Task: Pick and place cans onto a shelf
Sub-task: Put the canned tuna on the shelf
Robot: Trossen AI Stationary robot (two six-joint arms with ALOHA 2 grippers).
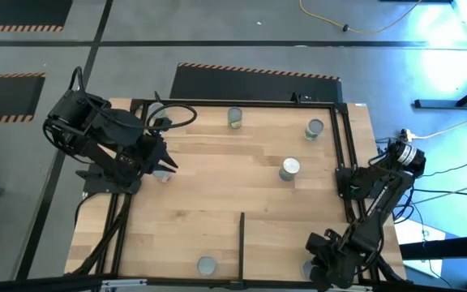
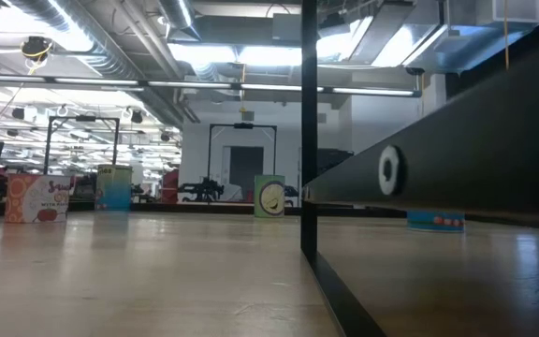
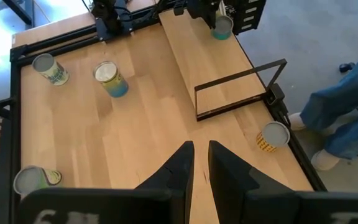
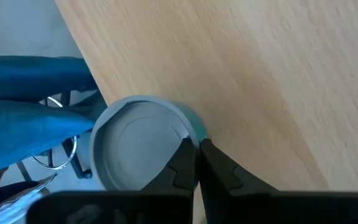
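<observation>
My right gripper (image 4: 197, 152) is shut on a grey-topped, bluish-sided can (image 4: 135, 149) at the table's near right corner (image 1: 307, 268), over the shelf (image 1: 278, 239) to the right of the black divider bar (image 1: 242, 242). In the left wrist view this can (image 3: 222, 28) shows under the dark gripper. Five cans (image 1: 234, 118) (image 1: 314, 129) (image 1: 289, 169) stand upright on the far half of the board. Another can (image 1: 207, 265) stands by the near edge, left of the bar. My left gripper (image 3: 201, 163) hangs open high over the table's left side (image 1: 165, 165), with nothing between its fingers. My right gripper pinches the can's top rim (image 4: 193, 135) between its two fingers, one over the lid and one outside the wall. The fingers come steeply from above. The can stays upright; whether its base is on the shelf, I cannot tell.
A black frame (image 1: 343, 138) runs around the board. A person in blue trousers (image 3: 344, 106) stands just past the near edge, close to the held can. Cables (image 1: 173, 115) lie at the far left corner. Bare wood lies in the table's middle (image 1: 209, 186).
</observation>
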